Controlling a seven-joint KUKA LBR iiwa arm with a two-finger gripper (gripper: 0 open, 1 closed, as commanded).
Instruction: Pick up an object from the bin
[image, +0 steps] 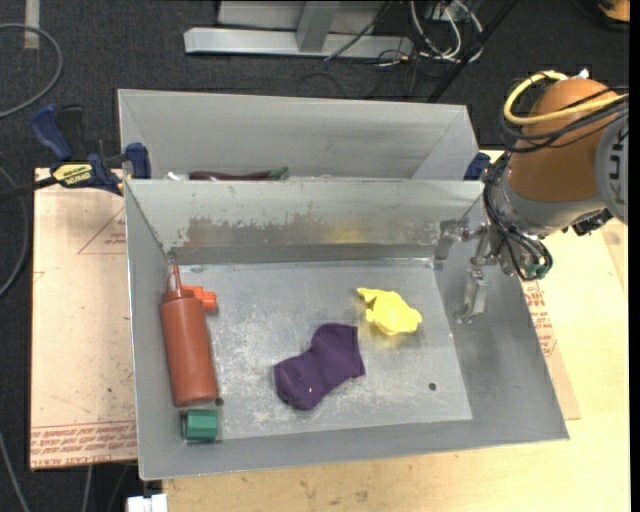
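Observation:
My gripper (470, 292) hangs over the bin's right sloping wall, near the back right corner of the floor, with nothing seen in it. Closest to it, a little to its left, a crumpled yellow thing (390, 312) lies on the bin floor. A purple cloth (320, 366) lies in a bunch just left of and in front of the yellow thing, apart from the gripper.
A reddish-brown squeeze bottle (187, 345) lies along the left wall with its nozzle pointing to the back. An orange piece (204, 298) sits by its neck and a small green block (201, 425) by its base. The arm comes in over the right rim.

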